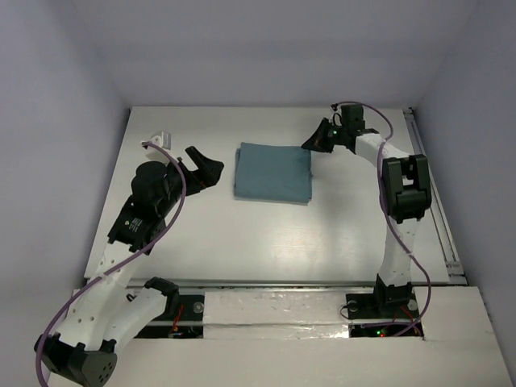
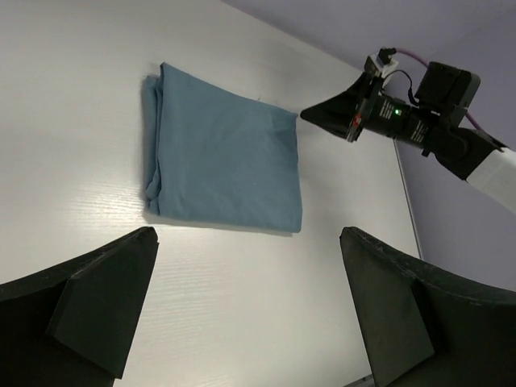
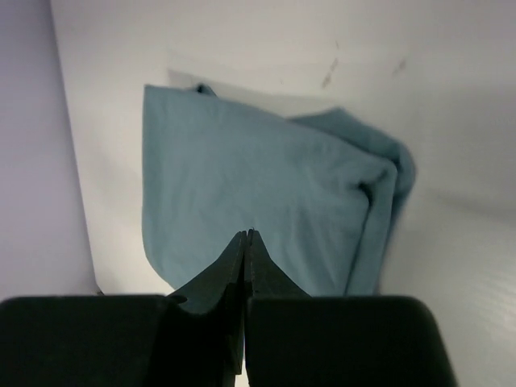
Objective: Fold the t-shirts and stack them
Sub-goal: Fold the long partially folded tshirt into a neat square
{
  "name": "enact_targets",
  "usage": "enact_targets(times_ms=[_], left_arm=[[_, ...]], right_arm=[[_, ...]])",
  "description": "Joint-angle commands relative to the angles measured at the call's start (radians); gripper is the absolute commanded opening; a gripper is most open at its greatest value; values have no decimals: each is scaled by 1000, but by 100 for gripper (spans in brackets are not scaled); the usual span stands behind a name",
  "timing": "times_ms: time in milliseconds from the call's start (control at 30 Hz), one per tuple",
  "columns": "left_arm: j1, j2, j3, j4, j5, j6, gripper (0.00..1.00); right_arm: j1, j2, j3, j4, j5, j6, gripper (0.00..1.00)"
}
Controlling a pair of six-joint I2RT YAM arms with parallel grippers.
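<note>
– T-shirt, item one: where do you have it?
– Teal, one piece, folded to a neat rectangle. It lies flat on the table, in the far half, between the left gripper and the right gripper. The layered folds bunch along its left side; the other sides look flat and clean.
– Item two, left gripper: condition?
– Jaws spread wide, nothing between them. I have it hovering to the left of the shirt, apart from it, its camera looking across the whole rectangle.
– Item three, right gripper?
– Fingers pressed together tip to tip, holding nothing. It sits at the shirt's far right corner, just beside it. In my wrist view the closed tips hang over the cloth's near edge. Whether they touch the fabric I cannot tell.
– Anything else to enter?
– One small white part on the left arm's wrist, well apart from the shirt
</note>
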Motion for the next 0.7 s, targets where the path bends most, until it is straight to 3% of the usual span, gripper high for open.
enact_targets(times_ms=[0,300,667], left_arm=[[2,-14,-17,-15,-7,5,95],[2,-15,13,-58,-42,28,95],[2,-8,92,-101,-97,69,95]], right_arm=[[2,74,99,39,-31,27,0],[2,185,243,-27,-4,15,0],[-34,222,133,79,42,105,0]])
